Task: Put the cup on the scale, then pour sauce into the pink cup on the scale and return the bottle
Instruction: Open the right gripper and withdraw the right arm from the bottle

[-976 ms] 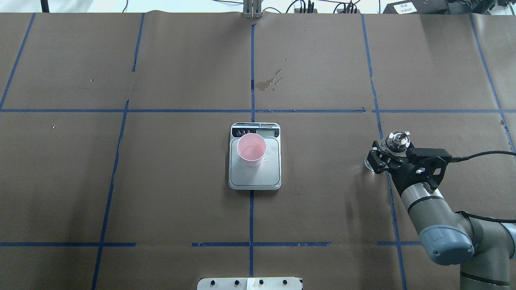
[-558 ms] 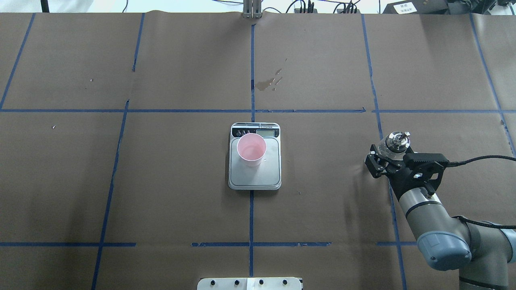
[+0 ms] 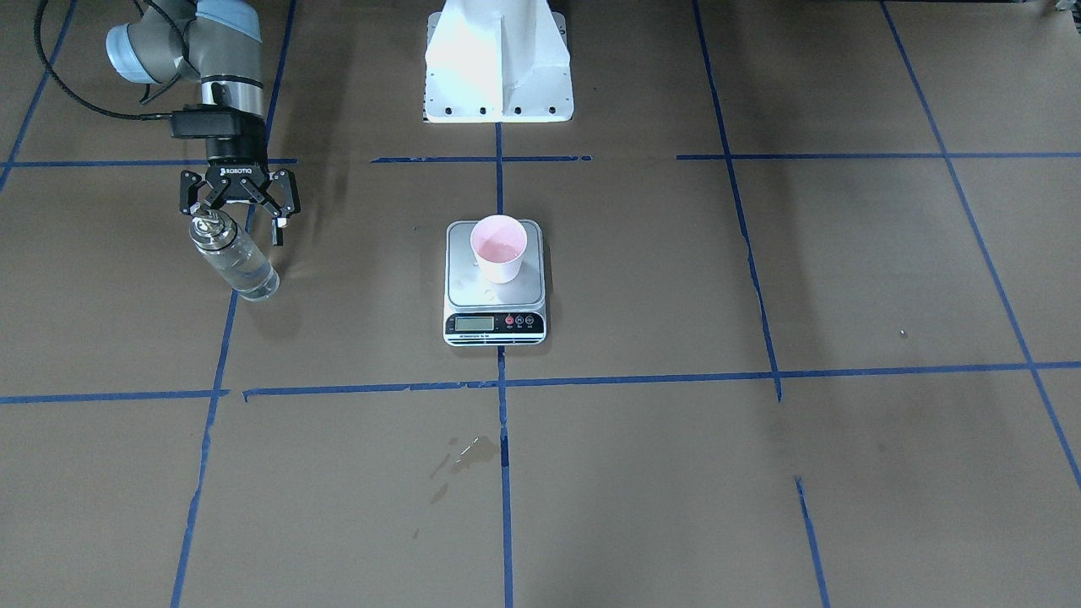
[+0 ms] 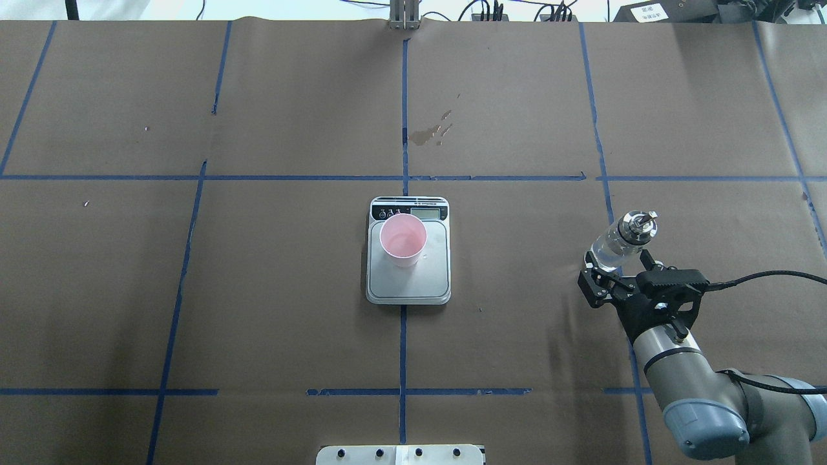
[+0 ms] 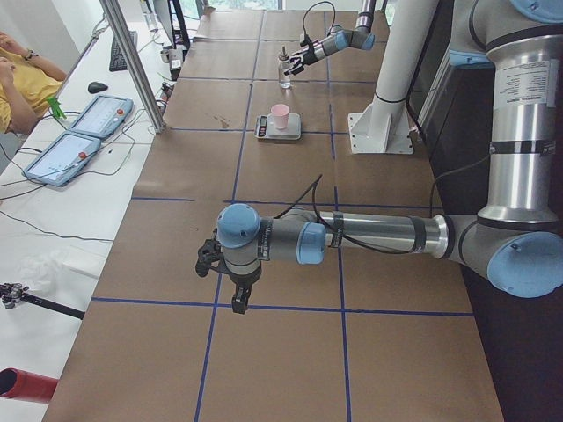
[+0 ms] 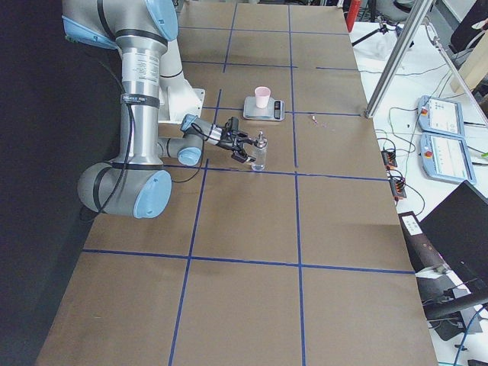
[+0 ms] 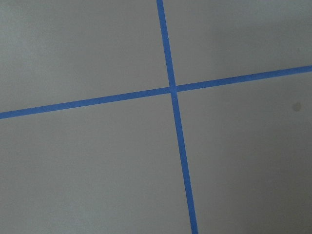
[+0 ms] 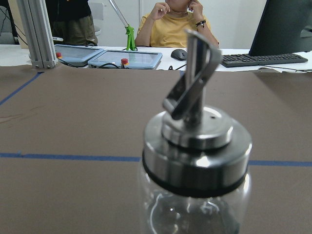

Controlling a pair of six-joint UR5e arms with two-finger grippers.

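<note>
The pink cup (image 4: 403,239) (image 3: 498,247) stands upright on the steel scale (image 4: 408,284) (image 3: 494,325) at the table's middle. Far to its right in the overhead view, the glass bottle (image 4: 614,244) (image 3: 241,266) stands free on the paper, with clear sauce (image 3: 249,274) showing through it. My right gripper (image 4: 619,263) (image 3: 235,226) is open just in front of the bottle, both fingers clear of the glass. The right wrist view is filled by the bottle's metal collar and spout (image 8: 197,141). My left gripper (image 5: 233,294) hangs near the table's left end; it is open.
A dried wet stain (image 4: 428,134) marks the paper beyond the scale. The robot's white base (image 3: 498,59) stands in front of the scale. Blue tape lines (image 7: 171,90) cross the brown paper. A seated person (image 8: 178,22) and tablets (image 5: 75,141) are past the far edge.
My right gripper has drawn back toward the robot's base, away from the bottle. The bottle stays standing where it was. Cup and scale have not moved.
</note>
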